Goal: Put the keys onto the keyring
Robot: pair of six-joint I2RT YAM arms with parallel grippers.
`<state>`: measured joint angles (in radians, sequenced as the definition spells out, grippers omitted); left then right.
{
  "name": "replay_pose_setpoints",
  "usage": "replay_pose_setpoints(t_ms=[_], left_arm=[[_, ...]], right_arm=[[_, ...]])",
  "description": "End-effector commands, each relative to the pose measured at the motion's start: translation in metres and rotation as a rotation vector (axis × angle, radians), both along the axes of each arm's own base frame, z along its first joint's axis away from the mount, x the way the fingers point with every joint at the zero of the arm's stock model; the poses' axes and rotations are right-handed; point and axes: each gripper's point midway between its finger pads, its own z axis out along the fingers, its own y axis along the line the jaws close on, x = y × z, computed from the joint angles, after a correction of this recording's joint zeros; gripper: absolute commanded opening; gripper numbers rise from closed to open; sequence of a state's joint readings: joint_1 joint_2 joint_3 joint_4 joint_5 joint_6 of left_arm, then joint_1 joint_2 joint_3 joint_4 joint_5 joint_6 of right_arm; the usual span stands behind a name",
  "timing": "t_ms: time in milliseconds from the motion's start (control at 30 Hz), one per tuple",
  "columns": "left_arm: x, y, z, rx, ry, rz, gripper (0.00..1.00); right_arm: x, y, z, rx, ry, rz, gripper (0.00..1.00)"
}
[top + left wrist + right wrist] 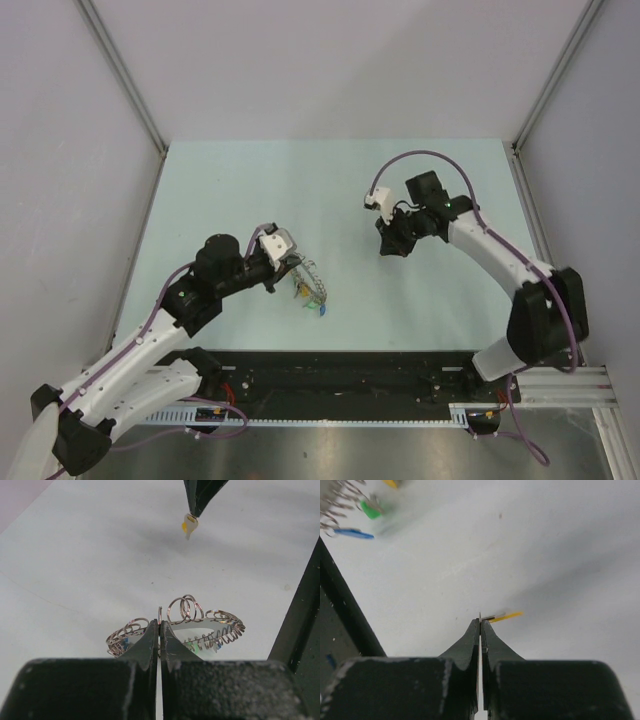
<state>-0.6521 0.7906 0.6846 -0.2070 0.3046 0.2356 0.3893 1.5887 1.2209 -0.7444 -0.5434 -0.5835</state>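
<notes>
Yellow key [505, 615] in closed right gripper [480, 622]; one keyring [200, 625] (several keys [370, 508] on it) in closed left gripper [160, 625].

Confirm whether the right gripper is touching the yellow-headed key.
Touching. The left wrist view shows the yellow-headed key pinched at the tip of the right gripper.

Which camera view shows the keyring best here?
Left wrist: the keyring fills mid-frame, its coils sharp, pinched in the shut left gripper. Top external shows it small beside that gripper. Right wrist catches only blurred coils at its top-left corner.
</notes>
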Motion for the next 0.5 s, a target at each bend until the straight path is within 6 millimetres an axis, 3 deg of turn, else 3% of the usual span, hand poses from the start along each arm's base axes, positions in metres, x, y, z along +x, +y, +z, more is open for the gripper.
replay_pose_setpoints(t_ms=[0,233,400,467], left_arm=[[-0.005,-0.008,0.051,-0.082,-0.133,-0.064,0.00],[-0.017,-0.019,0.065,-0.090,-0.168,-0.178,0.00],[-0.029,-0.032,0.080,-0.094,-0.199,-0.311,0.00],[-0.032,-0.038,0.084,-0.075,-0.213,-0.368,0.00]], right_arm=[[0.010,0.019,0.058,0.131,-0.247,-0.063,0.00],[-0.018,0.049,0.112,0.367,-0.479,-0.023,0.00],[-0.044,0.056,0.135,0.519,-0.541,-0.006,0.00],[-0.050,0.060,0.159,0.604,-0.592,-0.007,0.00]])
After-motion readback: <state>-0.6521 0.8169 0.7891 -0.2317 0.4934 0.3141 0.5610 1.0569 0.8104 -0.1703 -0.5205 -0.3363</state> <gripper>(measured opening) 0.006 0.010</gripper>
